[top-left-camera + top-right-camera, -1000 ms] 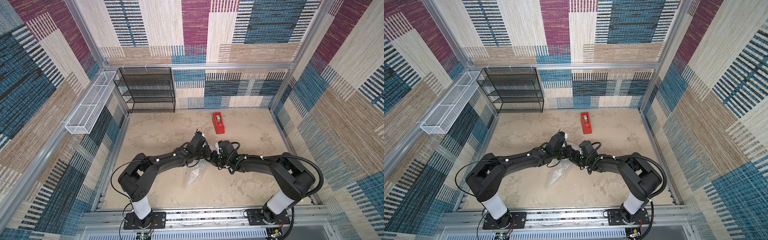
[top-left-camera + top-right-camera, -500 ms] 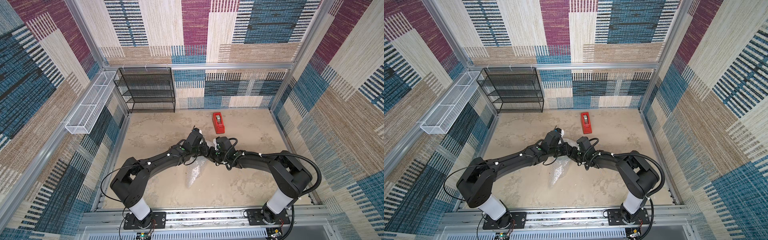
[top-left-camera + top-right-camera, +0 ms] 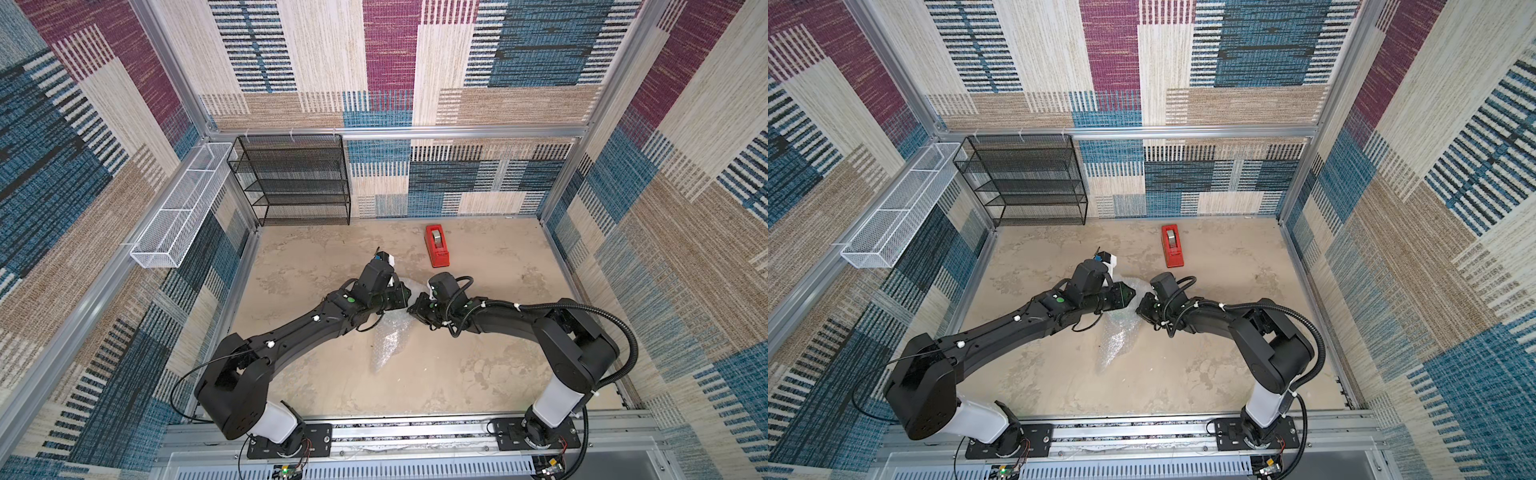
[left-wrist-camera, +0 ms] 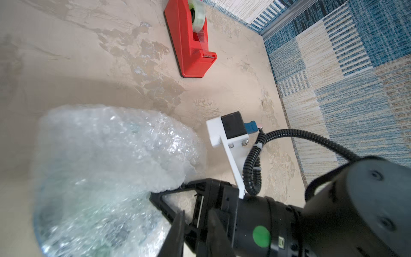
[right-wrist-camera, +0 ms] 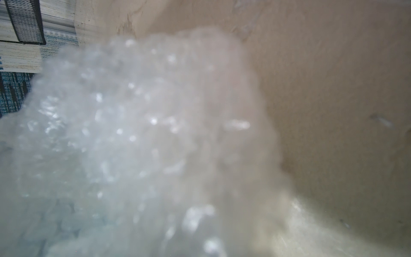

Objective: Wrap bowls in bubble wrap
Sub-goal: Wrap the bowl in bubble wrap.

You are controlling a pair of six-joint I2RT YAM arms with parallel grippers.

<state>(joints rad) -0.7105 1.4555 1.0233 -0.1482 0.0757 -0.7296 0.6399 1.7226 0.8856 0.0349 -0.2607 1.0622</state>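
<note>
We see the bubble wrap [image 3: 390,336] bunched up in the middle of the tabletop [image 3: 478,361]. Its upper end sits right under the two claws, and a narrowing tail trails across the tabletop toward the arm bases. In both top views the left claw [image 3: 405,300] and the right claw [image 3: 411,309] point at each other, tips very near, directly above the bundle [image 3: 1119,336].

In the left wrist view the wrap [image 4: 115,160] rises as a shiny, crumpled mound. The right claw [image 4: 165,205] meets it at its edge, with one black finger [image 4: 155,197] touching the plastic. We cannot tell whether that claw is clenched on the wrap or only resting against it. The left claw's fingers are a little apart.

The bowl [image 4: 66,224] is inside the bundle and shows only as dim greenish patches through the plastic. We cannot make out its rim or how it lies.

The right wrist view is almost filled by blurred wrap [image 5: 133,133].

A red tape dispenser [image 3: 437,246] stands on the tabletop beyond the claws, well apart from the wrap. A black mesh shelf rack [image 3: 297,178] stands against the back wall, and a white wire basket [image 3: 183,208] hangs on the left wall.
</note>
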